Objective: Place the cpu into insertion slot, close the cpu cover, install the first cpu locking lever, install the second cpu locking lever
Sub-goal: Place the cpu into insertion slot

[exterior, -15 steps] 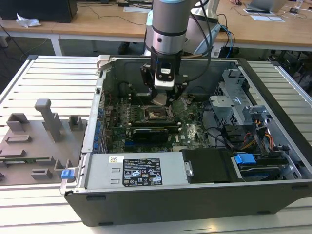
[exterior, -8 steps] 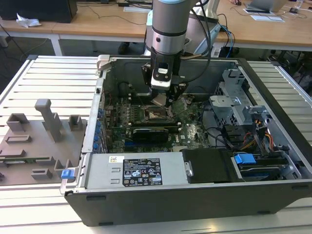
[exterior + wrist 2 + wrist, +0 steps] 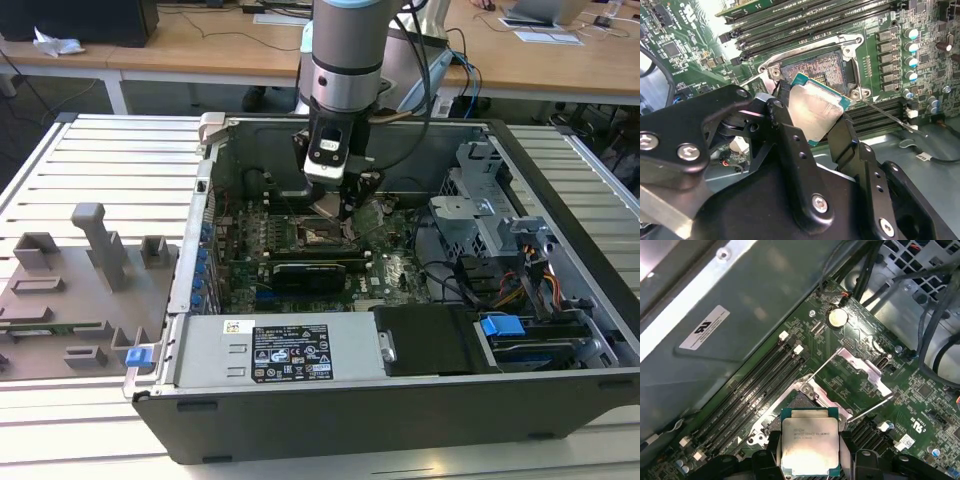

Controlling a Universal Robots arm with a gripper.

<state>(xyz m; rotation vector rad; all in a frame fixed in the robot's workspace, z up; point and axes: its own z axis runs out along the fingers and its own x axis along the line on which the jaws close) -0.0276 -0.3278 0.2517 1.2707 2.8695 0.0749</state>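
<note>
Claw (image 3: 811, 114) clamped on the cpu (image 3: 809, 440) by two opposite edges, chip tilted over the insertion slot (image 3: 822, 67), not seated, pin field exposed. cpu cover (image 3: 863, 371) swung open. All inside the open computer case (image 3: 400, 400) on the counter (image 3: 100, 160).

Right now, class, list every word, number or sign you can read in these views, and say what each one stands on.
On the cpu, held in the gripper: lines of print, too small to read.
On the white label on the case wall: a mark, unreadable.
On the power supply label: print and symbols, too small to read.
No text can be quoted.
</note>
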